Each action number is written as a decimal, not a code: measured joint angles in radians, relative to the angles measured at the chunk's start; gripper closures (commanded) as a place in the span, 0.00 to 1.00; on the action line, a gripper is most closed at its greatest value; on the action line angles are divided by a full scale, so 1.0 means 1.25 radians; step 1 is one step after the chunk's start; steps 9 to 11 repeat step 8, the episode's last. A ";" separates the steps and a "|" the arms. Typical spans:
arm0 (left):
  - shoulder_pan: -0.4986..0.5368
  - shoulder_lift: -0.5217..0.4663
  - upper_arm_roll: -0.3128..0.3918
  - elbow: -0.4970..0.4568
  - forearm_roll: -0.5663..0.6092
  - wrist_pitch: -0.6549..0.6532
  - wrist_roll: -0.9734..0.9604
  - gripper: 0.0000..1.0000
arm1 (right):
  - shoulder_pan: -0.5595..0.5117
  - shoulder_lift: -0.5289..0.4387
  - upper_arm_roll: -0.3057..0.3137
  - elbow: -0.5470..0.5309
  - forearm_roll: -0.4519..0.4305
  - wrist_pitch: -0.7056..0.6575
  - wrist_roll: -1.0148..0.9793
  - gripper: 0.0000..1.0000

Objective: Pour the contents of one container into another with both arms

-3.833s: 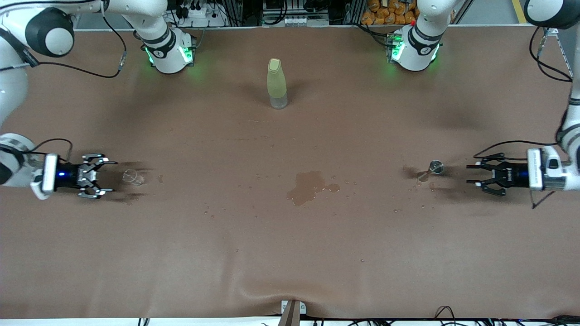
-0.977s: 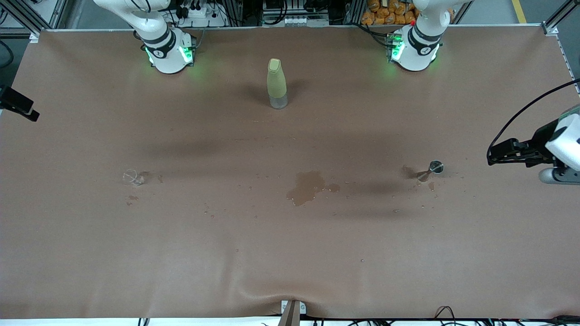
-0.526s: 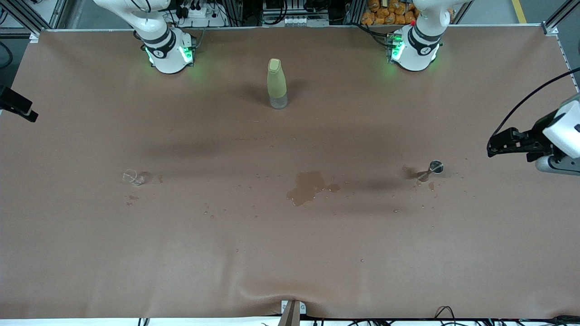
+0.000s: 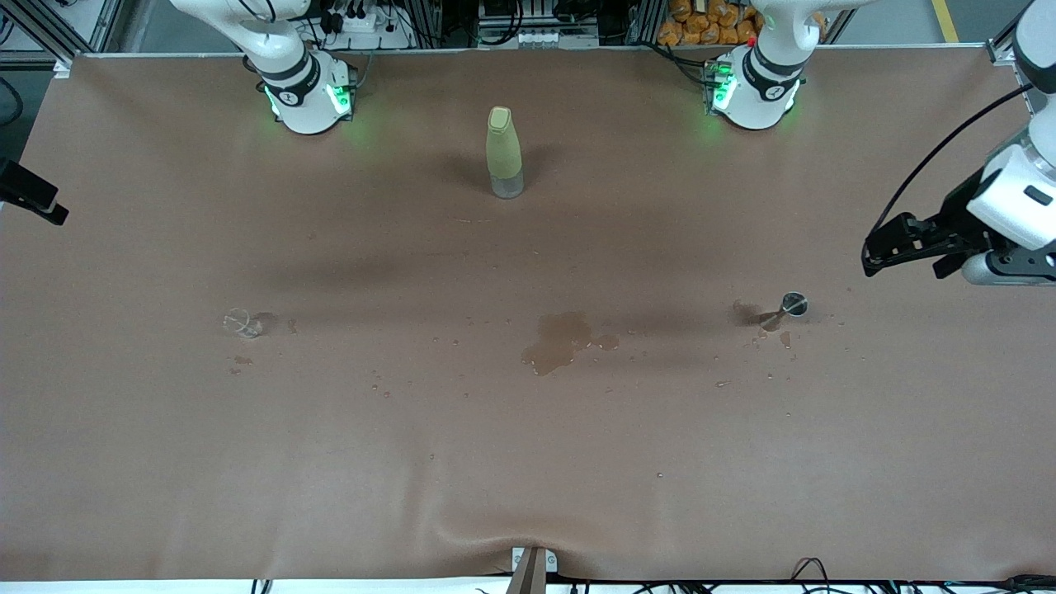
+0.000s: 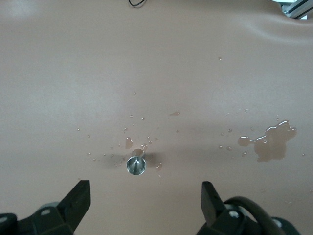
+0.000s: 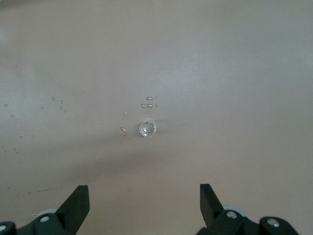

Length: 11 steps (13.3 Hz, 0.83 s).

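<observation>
A small clear glass point(image 4: 242, 323) stands toward the right arm's end of the brown table point(image 4: 330, 462). A small shiny metal cup point(image 4: 794, 304) stands toward the left arm's end. My left gripper point(image 4: 876, 254) hangs open and empty over the table's end near the metal cup. In the left wrist view the cup point(image 5: 136, 165) sits just ahead of the open gripper point(image 5: 145, 199). My right gripper point(image 6: 143, 201) is open and empty, high above the clear glass point(image 6: 147, 129). In the front view only a black piece point(image 4: 31, 196) of it shows at the edge.
A tall pale-green bottle point(image 4: 504, 153) stands upright between the two arm bases, farther from the front camera than both cups. A brown puddle point(image 4: 561, 340) lies mid-table between the cups, with scattered droplets point(image 4: 379, 386) around. The cloth bulges at the near edge point(image 4: 528, 536).
Both grippers have drawn back from the cups and lifted away, still open. Over the last second the left gripper rose and shifted toward the bases. The right one barely moved.
</observation>
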 measured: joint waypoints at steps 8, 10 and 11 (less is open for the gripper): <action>0.006 -0.001 0.013 0.031 0.035 -0.089 0.000 0.00 | 0.000 0.000 0.000 0.000 0.000 0.000 0.003 0.00; 0.006 -0.001 0.013 0.031 0.035 -0.089 0.000 0.00 | 0.000 0.000 0.000 0.000 0.000 0.000 0.003 0.00; 0.006 -0.001 0.013 0.031 0.035 -0.089 0.000 0.00 | 0.000 0.000 0.000 0.000 0.000 0.000 0.003 0.00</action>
